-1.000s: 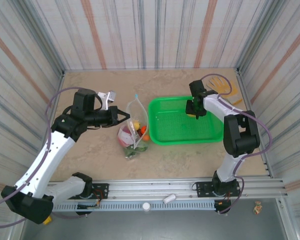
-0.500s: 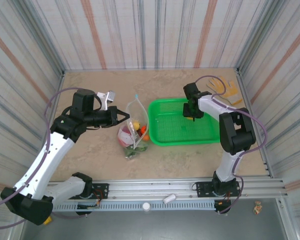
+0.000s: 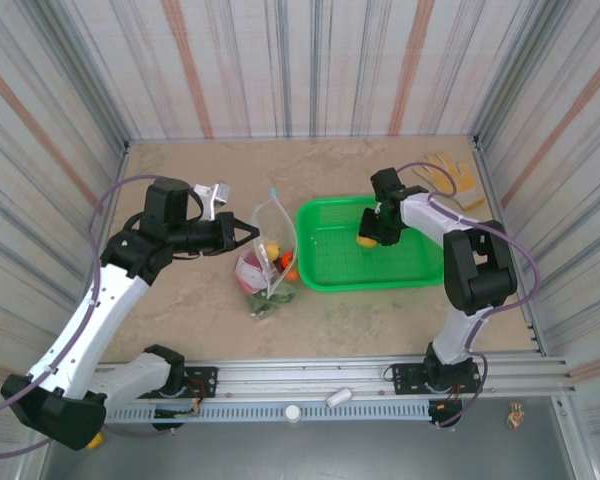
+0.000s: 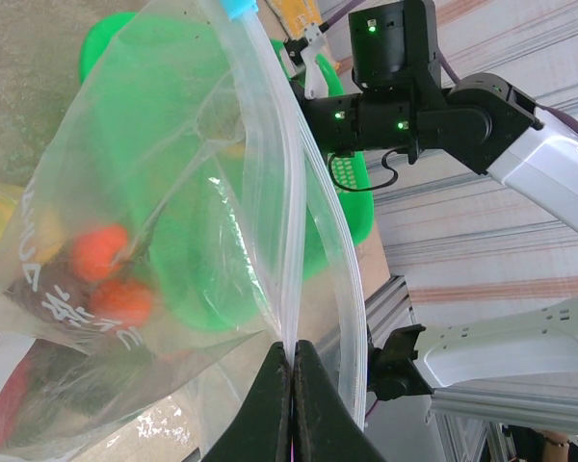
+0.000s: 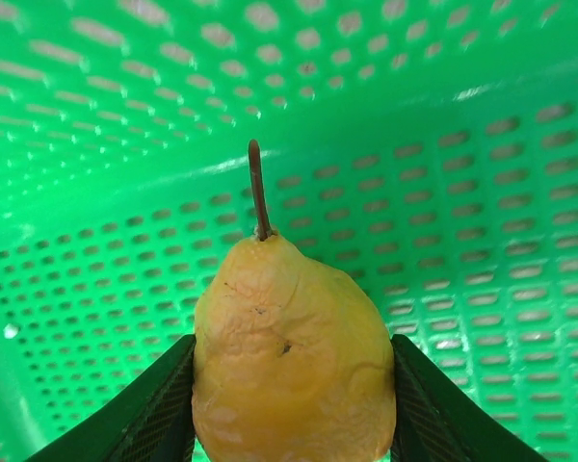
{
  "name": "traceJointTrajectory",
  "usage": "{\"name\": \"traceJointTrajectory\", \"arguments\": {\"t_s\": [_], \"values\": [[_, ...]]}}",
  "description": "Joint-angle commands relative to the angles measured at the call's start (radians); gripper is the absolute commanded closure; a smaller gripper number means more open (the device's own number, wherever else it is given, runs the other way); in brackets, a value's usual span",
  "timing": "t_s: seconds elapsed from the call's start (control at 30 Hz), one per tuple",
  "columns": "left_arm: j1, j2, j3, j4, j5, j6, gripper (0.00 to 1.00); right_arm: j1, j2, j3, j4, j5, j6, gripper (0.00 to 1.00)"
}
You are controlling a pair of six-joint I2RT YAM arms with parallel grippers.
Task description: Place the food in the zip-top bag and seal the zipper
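Observation:
The clear zip-top bag (image 3: 268, 255) stands on the table with its mouth held up, and its zipper strip (image 4: 270, 164) ends at a light blue slider (image 3: 273, 192). My left gripper (image 3: 248, 235) is shut on one edge of the mouth (image 4: 291, 348). Inside the bag lie orange, red and green food pieces (image 4: 101, 252). My right gripper (image 3: 372, 238) is shut on a yellow toy pear (image 5: 291, 356) with a brown stem, over the green mesh basket (image 3: 415, 272). Its fingers (image 5: 164, 404) press both sides of the pear.
A tan glove (image 3: 450, 172) lies at the back right corner beside the basket. Striped walls close in three sides of the table. The right arm (image 4: 482, 106) reaches in behind the bag's mouth in the left wrist view.
My right gripper has shifted a little left and nearer over the basket, turning so the yellow pear shows from above. The left arm and the bag have not moved.

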Motion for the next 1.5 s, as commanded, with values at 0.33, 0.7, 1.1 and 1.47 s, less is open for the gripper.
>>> {"name": "traceJointTrajectory", "arguments": {"t_s": [0.33, 0.7, 1.1, 1.47], "values": [[0.006, -0.034, 0.041, -0.037, -0.007, 0.024, 1.0, 0.104, -0.278, -0.001, -0.122, 0.075, 0.007, 0.65], [0.009, -0.01, 0.064, -0.022, -0.008, 0.01, 1.0, 0.291, -0.593, 0.064, 0.109, 0.043, -0.132, 0.66], [0.009, -0.008, 0.081, -0.032, -0.011, 0.005, 1.0, 0.579, -0.522, 0.204, 0.178, 0.01, -0.289, 0.65], [0.009, -0.027, 0.082, -0.035, -0.019, 0.002, 1.0, 0.695, -0.411, 0.199, 0.127, 0.127, -0.332, 0.65]]}}
